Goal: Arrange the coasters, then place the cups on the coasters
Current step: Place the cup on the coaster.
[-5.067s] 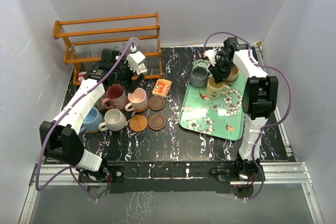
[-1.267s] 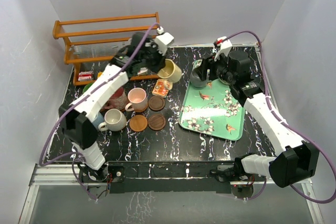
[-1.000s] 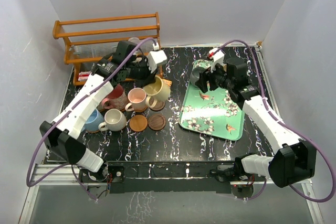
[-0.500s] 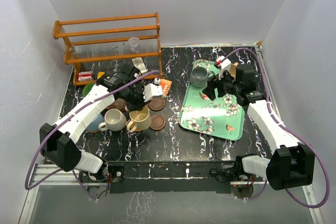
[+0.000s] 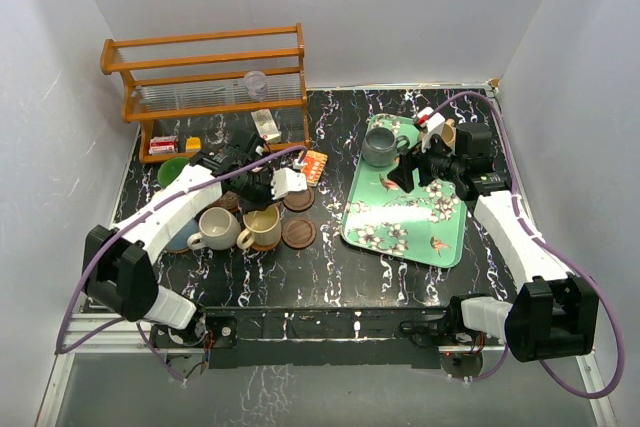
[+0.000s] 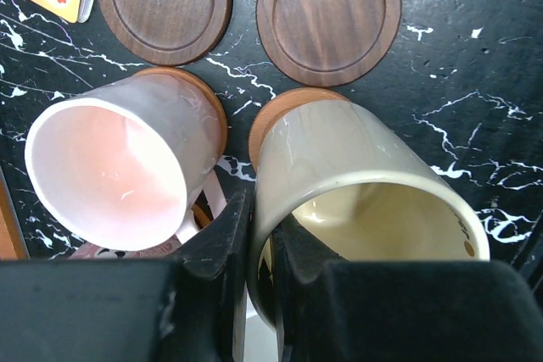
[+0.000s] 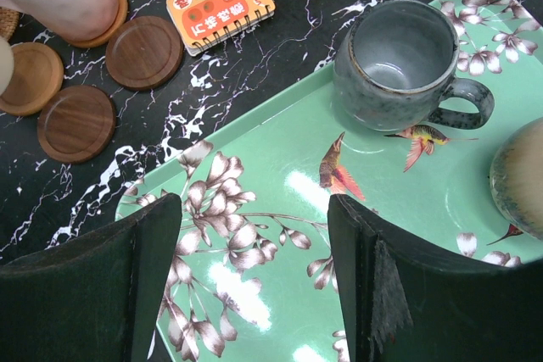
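One yellow mug (image 6: 365, 150) came down onto light coaster (image 6: 282, 106), left gripper (image 6: 254, 231) clamped on rim; right gripper (image 7: 254, 247) apart, empty, above tray (image 7: 254, 167); release likely next.

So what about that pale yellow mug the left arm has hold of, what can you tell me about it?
The pale yellow mug looks like glossy ceramic, empty and upright, with a loop handle. The left end effector is shut on its rim, one finger inside, one outside. Its base covers most of a light wooden coaster, close beside the pink mug.
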